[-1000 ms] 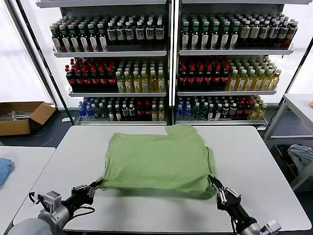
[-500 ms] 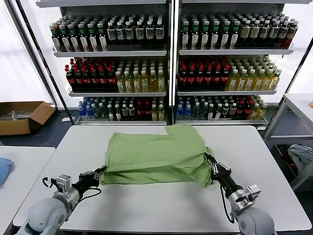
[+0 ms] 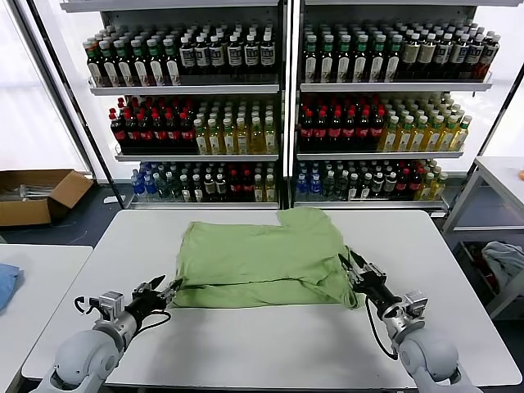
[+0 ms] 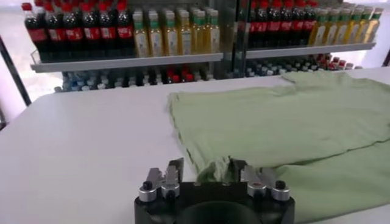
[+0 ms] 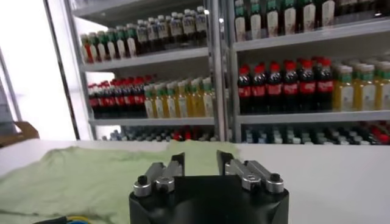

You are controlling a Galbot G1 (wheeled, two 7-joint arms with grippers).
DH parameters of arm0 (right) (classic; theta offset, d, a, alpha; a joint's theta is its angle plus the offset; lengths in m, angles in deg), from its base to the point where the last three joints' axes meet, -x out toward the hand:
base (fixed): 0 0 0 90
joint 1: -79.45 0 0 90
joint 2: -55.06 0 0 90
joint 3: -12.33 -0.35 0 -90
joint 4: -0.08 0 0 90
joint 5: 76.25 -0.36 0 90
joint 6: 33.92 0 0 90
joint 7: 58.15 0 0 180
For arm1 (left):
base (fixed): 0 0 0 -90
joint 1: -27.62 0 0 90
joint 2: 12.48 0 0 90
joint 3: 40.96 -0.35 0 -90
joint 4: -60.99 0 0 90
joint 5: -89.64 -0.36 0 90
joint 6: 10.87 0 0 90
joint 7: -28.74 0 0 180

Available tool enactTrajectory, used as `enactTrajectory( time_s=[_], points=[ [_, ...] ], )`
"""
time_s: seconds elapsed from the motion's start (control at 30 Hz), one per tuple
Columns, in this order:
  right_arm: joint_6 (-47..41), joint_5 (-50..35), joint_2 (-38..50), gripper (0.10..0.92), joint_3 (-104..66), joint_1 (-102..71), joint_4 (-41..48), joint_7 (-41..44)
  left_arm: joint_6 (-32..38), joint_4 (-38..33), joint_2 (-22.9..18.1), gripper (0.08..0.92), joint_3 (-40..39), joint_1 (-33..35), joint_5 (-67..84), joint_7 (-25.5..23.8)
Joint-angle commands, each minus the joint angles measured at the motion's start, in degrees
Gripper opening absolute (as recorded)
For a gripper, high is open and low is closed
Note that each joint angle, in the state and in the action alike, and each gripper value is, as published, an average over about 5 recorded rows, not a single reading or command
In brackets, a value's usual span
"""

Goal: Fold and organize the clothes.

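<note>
A light green shirt (image 3: 262,254), plain side up, lies folded on the white table (image 3: 262,348) with its open edges toward me. My left gripper (image 3: 169,288) is low at the shirt's near left corner. In the left wrist view the left gripper (image 4: 206,169) is open, with a bunched corner of the shirt (image 4: 292,122) lying between the fingers. My right gripper (image 3: 350,268) is at the shirt's right edge. In the right wrist view the right gripper (image 5: 200,159) is open and empty, with the shirt (image 5: 91,176) beyond it. No collar or print shows.
Shelves of bottles (image 3: 278,106) stand behind the table. A cardboard box (image 3: 37,195) is on the floor at left. A blue cloth (image 3: 5,285) lies on a side table at left. Clothes (image 3: 503,260) sit in a rack at right.
Both grippers moved forward with the shirt's near hem and lowered it, so the shirt now lies flat and folded. The grippers have opened off the fabric.
</note>
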Motion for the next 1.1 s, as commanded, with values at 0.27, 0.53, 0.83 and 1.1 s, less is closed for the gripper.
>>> enactTrajectory(
  time_s=[0.27,0.53,0.83,1.1],
  points=[
    [-3.80,5.34,-0.54,0.815,-0.45,-9.89,-5.36,-2.16,-0.62,-3.42,-4.82,0.814,0.75,4.62,-1.01,2.10],
    [-4.65,5.54,-2.12,0.688,3.52,-7.35,-4.16,-3.26,-0.52,-0.83,-5.78,0.823,0.22,3.05,-0.07,1.72],
    [-4.50,5.95,-2.76,0.428,4.58,-6.90,-2.45,-4.18,-0.50,0.40,-5.78,0.786,-0.10,2.89,0.68,0.39],
    [-5.40,3.15,-2.38,0.194,3.53,-6.40,-1.87,-5.87,-0.52,1.09,-4.51,0.562,0.20,2.85,0.96,-1.27]
  ],
)
